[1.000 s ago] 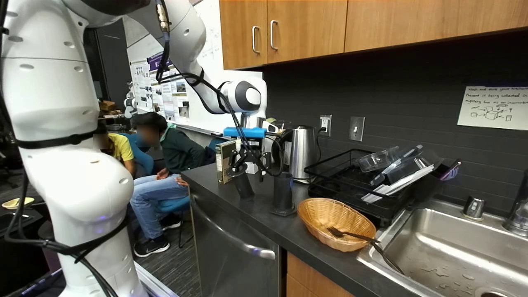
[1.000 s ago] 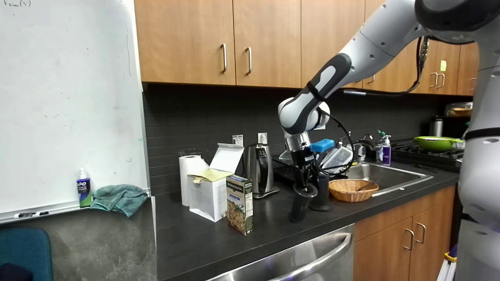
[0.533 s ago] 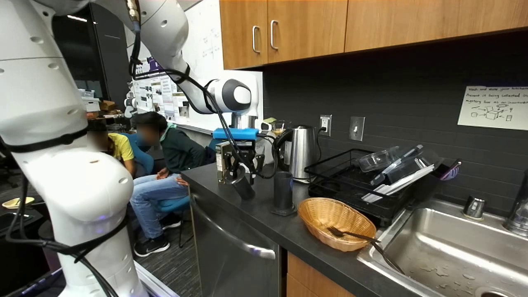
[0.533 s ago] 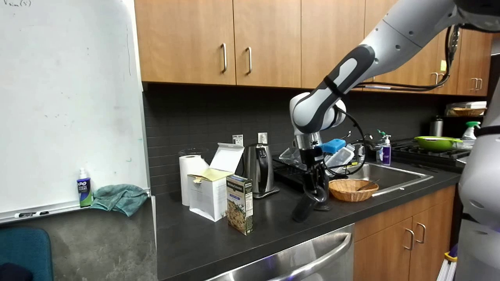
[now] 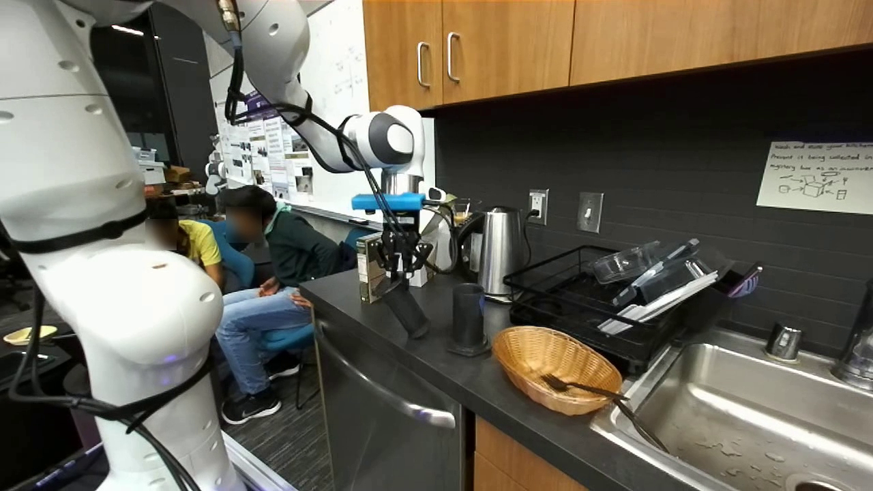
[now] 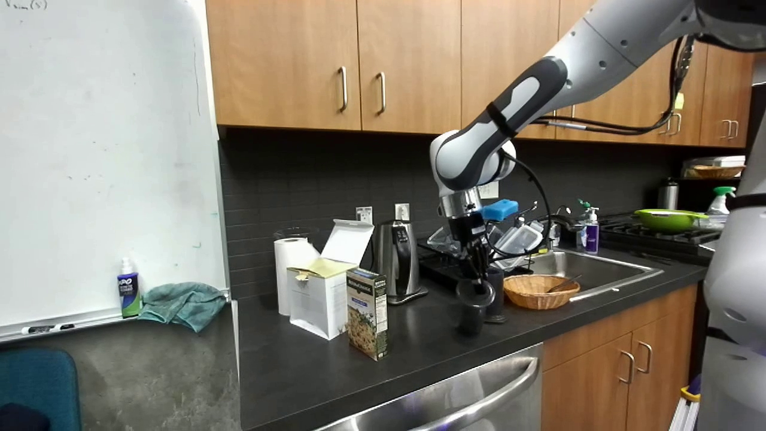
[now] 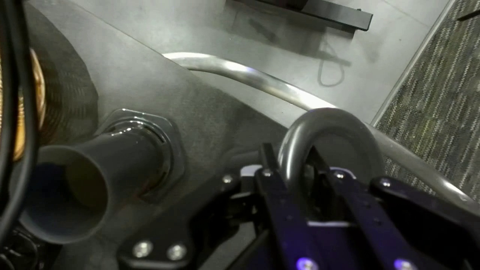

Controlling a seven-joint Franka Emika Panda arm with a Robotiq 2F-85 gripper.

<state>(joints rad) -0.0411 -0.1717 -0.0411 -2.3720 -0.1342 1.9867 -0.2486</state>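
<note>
Over the past second the fingers of my tool (image 7: 290, 153) have come together and the tool has risen slightly, the dark tube (image 5: 408, 314) beneath it shifting its lean. I read that as a grasp made: I am clamped on the tube's rim, one finger inside its mouth and one outside, the body slanting down below me. Whether its lower end touches the worktop (image 6: 299, 374) I can't tell. The rim is a thick, rounded ring with a soft gloss. Near my tool stands an upright, smooth-walled hollow cylinder (image 7: 129, 161) on a shiny-edged, angular flange; past it, farther from my tool, sits the woven tan basket (image 5: 528, 353).
</note>
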